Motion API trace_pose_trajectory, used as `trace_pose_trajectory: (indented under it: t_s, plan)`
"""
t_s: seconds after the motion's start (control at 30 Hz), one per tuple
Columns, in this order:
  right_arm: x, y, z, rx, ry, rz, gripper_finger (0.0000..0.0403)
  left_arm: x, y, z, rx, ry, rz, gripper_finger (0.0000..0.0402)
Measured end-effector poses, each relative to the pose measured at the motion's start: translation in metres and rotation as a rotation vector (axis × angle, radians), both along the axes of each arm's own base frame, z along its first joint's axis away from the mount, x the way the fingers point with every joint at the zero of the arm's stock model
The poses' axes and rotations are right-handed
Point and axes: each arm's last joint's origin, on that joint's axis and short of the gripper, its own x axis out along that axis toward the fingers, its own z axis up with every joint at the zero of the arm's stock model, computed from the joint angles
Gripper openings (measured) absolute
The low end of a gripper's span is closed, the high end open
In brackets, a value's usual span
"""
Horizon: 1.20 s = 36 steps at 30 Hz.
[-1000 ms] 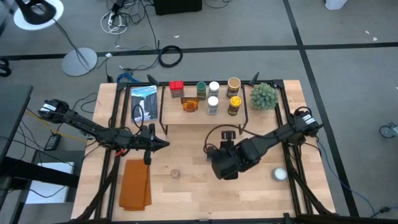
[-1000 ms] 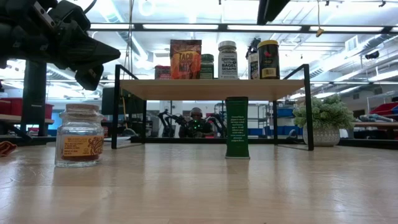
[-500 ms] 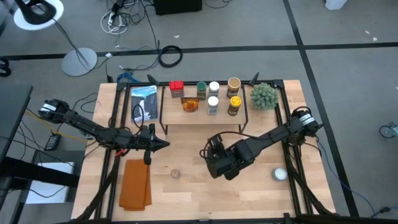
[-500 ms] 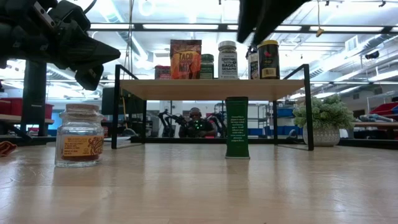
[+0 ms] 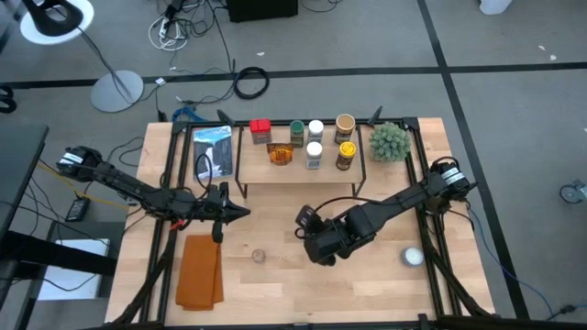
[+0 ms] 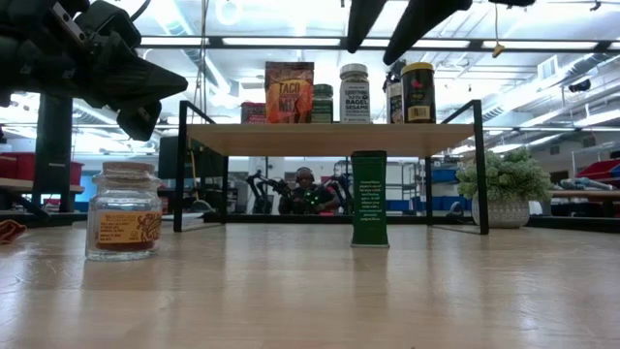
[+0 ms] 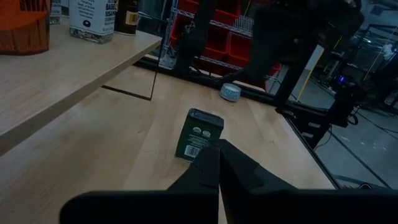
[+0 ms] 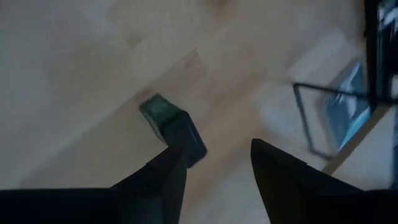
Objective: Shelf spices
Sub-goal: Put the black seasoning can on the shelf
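The dark green box (image 6: 369, 211) stands upright on the table in front of the shelf (image 5: 298, 170); it also shows in the left wrist view (image 7: 199, 134). My right gripper (image 8: 214, 168) hangs open above the box (image 8: 171, 127) without touching it, and its fingers show at the top of the low view (image 6: 387, 21). A tan-lidded jar (image 5: 260, 256) stands on the near table (image 6: 123, 210). Several jars, a red tin (image 5: 260, 127) and an orange packet (image 5: 280, 154) stand on the shelf. My left gripper (image 5: 234, 212) waits shut, level, left of the box.
A green plant ball (image 5: 389, 141) sits right of the shelf. A white round object (image 5: 413, 258) lies near the right edge, an orange cloth (image 5: 200, 270) at the near left, and a blue-black package (image 5: 212, 147) left of the shelf. Bare wood lies between jar and box.
My right gripper has moved toward the table's left edge and now hangs over the green box; in the low view its two fingers have come into sight above the shelf. The left arm, box and jar have kept still.
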Motion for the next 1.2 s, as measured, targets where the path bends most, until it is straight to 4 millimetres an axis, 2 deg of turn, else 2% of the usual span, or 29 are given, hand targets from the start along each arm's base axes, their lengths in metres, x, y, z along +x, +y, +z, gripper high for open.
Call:
trace_pose_trajectory:
  t_s: [0.1,0.27,0.43,0.57,0.73,0.87,0.97,1.13,1.2]
  plan:
    - [0.001,0.0,-0.007,-0.082,0.069,0.109,0.0202,0.0,0.0,0.0,0.0,-0.001,0.001,0.0005]
    - [0.007,-0.006,-0.037,-0.233,0.201,0.203,0.0246,0.0,0.0,0.0,0.0,-0.002,0.0,0.0005]
    - [0.012,-0.014,-0.066,-0.269,0.297,0.24,0.0281,0.0,0.0,0.001,-0.002,-0.005,0.0,0.0005]
    - [0.019,-0.023,-0.079,-0.22,0.294,0.219,0.0286,0.0,0.0,0.0,-0.001,-0.003,0.0,0.0005]
    - [0.029,-0.033,-0.083,-0.18,0.229,0.214,0.0271,0.0,0.0,0.0,-0.001,-0.001,0.0,0.0005]
    - [0.03,-0.038,-0.084,-0.132,0.25,0.225,0.0246,0.0,0.0,0.0,0.0,-0.001,0.0,0.0005]
    - [0.03,-0.037,-0.084,-0.131,0.252,0.226,0.0209,0.0,0.0,0.0,0.001,0.002,0.0,0.0005]
    - [0.028,-0.032,-0.084,-0.142,0.248,0.238,0.0122,0.0,0.0,0.0,0.0,-0.001,0.0,0.0005]
    - [0.028,-0.032,-0.084,-0.147,0.246,0.231,0.0121,0.0,0.0,0.0,0.0,0.0,0.0,0.0005]
